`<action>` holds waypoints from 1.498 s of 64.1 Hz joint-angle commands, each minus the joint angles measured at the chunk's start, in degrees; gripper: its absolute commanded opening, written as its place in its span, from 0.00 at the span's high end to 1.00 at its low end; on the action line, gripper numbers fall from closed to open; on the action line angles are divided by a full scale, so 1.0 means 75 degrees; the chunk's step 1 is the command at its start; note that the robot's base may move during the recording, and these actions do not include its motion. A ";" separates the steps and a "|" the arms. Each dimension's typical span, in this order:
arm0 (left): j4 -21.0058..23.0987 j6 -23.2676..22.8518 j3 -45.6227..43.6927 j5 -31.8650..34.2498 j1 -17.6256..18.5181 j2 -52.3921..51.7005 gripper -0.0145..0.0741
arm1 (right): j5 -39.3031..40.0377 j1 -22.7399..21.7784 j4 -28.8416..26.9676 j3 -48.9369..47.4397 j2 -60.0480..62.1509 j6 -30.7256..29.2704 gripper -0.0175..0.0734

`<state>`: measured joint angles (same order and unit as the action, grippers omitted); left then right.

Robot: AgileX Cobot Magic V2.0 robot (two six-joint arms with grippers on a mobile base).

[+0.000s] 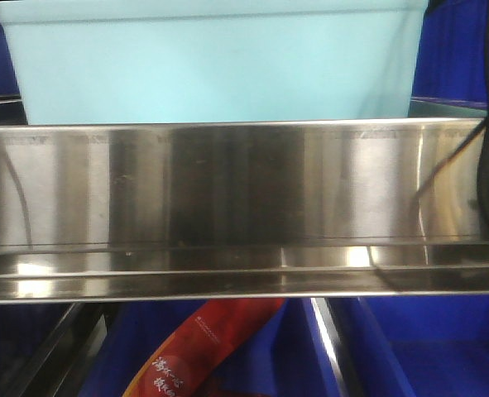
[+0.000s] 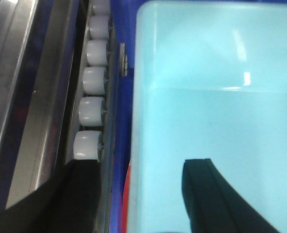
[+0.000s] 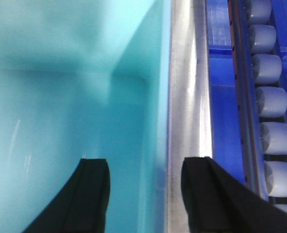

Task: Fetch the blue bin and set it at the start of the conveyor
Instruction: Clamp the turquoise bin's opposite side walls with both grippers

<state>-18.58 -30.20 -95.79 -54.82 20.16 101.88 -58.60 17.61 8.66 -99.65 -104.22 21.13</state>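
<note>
Front view: the blue bin (image 1: 215,62) fills the upper frame, long side running left to right. Its base is hidden behind a steel shelf rail (image 1: 227,198), and no grippers show.

Left wrist view: at lower centre, the left gripper (image 2: 141,167) has its 2 fingers spread, straddling the bin's left wall.

Right wrist view: the right gripper (image 3: 145,165), likewise spread, straddles the right wall. Contact is unclear, and the conveyor start is unseen.

Matte black left fingers (image 2: 206,194) and right fingers (image 3: 92,194), broad, curved, with squared flat tips.
</note>
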 commanded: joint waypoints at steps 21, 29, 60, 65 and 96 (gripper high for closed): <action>-0.0041 0.0005 -0.0048 -0.0036 0.0019 0.0097 0.51 | 0.0057 0.0013 0.0074 -0.0083 0.0045 -0.0037 0.54; -0.0061 0.0005 -0.0048 -0.0036 0.0019 0.0097 0.51 | 0.0057 0.0013 0.0074 -0.0083 0.0045 -0.0037 0.54; -0.0144 0.0005 -0.0048 -0.0017 0.0019 0.0097 0.53 | 0.0057 0.0013 0.0074 -0.0083 0.0045 -0.0037 0.54; -0.0144 0.0005 -0.0048 0.0055 0.0019 0.0115 0.55 | 0.0056 0.0013 0.0074 -0.0083 0.0030 -0.0037 0.55; -0.0144 0.0005 -0.0048 -0.0011 0.0019 0.0115 0.96 | 0.0046 0.0013 0.0074 -0.0083 0.0030 -0.0001 0.98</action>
<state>-19.05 -30.08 -95.79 -55.31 20.16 102.90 -58.72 17.61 8.45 -99.65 -104.22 21.13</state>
